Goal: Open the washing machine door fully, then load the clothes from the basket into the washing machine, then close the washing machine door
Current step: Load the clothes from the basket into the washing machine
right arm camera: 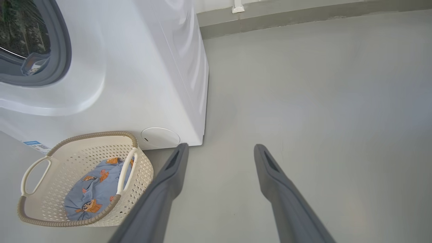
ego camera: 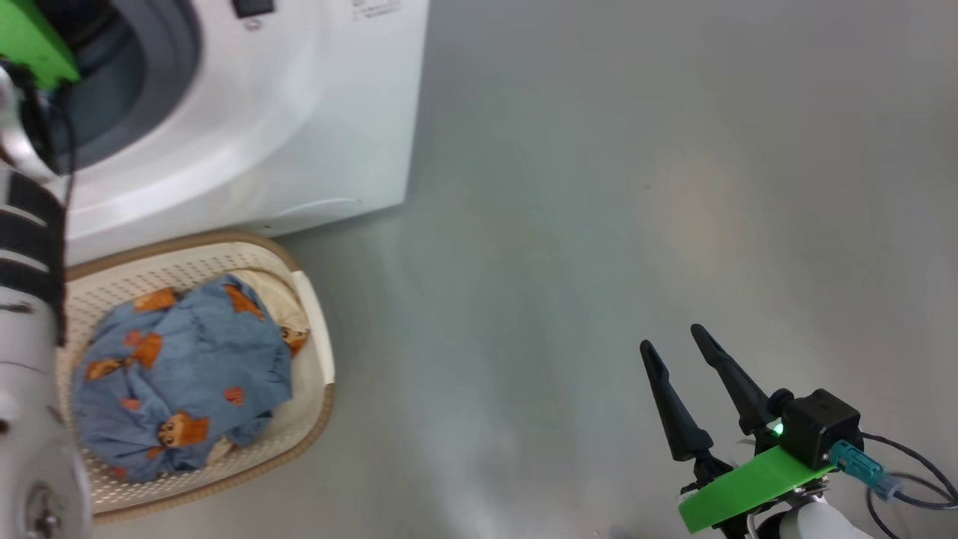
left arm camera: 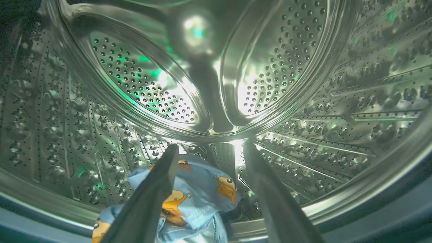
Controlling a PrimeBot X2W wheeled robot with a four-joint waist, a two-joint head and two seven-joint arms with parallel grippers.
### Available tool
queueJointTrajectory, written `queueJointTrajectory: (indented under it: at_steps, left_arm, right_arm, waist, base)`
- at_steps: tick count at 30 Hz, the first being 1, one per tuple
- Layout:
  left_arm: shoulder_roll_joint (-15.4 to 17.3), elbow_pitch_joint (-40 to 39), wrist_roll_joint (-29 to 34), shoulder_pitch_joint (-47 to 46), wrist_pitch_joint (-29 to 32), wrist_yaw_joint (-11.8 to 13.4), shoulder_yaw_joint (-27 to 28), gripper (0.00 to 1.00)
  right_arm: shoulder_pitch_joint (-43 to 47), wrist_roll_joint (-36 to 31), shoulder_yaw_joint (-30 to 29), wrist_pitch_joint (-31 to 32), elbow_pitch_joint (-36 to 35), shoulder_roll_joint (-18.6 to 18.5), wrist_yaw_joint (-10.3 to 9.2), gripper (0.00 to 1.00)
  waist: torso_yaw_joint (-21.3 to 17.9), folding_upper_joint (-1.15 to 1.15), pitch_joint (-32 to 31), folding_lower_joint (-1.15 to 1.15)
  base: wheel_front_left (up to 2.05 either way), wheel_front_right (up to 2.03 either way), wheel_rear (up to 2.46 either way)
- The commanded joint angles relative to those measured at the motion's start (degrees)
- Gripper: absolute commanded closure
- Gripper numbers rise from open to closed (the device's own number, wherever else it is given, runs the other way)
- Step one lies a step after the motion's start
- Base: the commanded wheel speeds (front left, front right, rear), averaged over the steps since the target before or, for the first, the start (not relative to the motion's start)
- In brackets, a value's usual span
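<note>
The white washing machine (ego camera: 299, 112) (right arm camera: 135, 67) stands with its opening uncovered; its door is out of view. My left gripper (left arm camera: 211, 145) is inside the steel drum (left arm camera: 337, 101), open. A light blue bear-print garment (left arm camera: 199, 199) lies loose on the drum floor beneath its fingers. More of the clothes (ego camera: 179, 367) (right arm camera: 91, 192) lie bunched in the cream basket (ego camera: 187, 243) (right arm camera: 135, 175) on the floor in front of the machine. My right gripper (ego camera: 673, 337) (right arm camera: 221, 145) hangs open over bare floor to the right of the basket, holding nothing.
My pale left forearm (ego camera: 30, 337) runs up the left edge of the head view, over the basket and into the machine's opening. Grey floor (ego camera: 636, 187) stretches to the right of the machine. A wall base (right arm camera: 303, 17) runs behind it.
</note>
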Motion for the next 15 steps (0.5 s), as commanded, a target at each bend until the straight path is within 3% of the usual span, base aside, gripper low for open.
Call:
queueJointTrajectory:
  at_steps: [1, 15]
  left_arm:
    - [2.0, -1.7, -0.2, 0.7, -0.3, 0.3, 0.3, 0.0]
    - [-1.0, -6.2, -2.7, 9.3, -0.3, -2.4, 0.5, 0.0]
  right_arm:
    - [0.9, 0.3, 1.2, -0.3, -0.9, -0.8, 0.09, 0.0]
    - [1.1, -0.1, 0.0, -0.3, -0.5, -1.4, 0.09, 0.0]
  waist:
    - [2.0, 0.0, -2.0, 0.0]
    - [6.6, 0.0, -6.7, 0.0]
  base:
    - [0.0, 0.0, 0.0]
    - [0.0, 0.0, 0.0]
